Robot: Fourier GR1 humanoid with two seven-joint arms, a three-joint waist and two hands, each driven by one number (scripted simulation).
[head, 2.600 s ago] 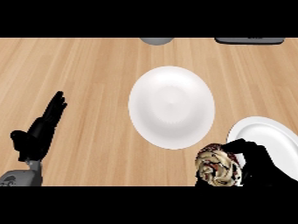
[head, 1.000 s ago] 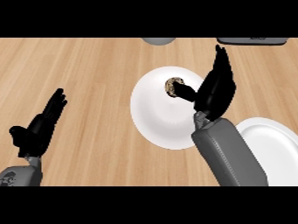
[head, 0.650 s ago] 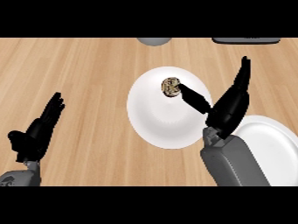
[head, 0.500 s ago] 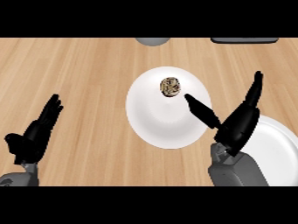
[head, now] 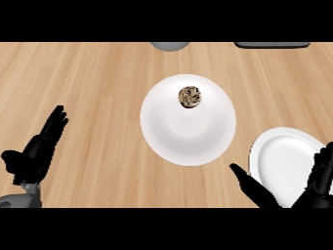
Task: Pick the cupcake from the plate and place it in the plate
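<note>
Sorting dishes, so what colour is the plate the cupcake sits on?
White: the plate under the cupcake, in the head view.

Two hands in sight, both matte black all over, no markings or logos on either. Left hand: slim black fingers tapering to narrow tips, thumb a short black stub at the side, palm a darker blocky mass. Below it a bit of grey forearm, rounded, smooth, lighter grey w/ a darker seam where wrist meets hand. Right hand: same black finish, long thin fingers, thumb long & pointed. No cables or screws visible, forearm on that side not seen
</note>
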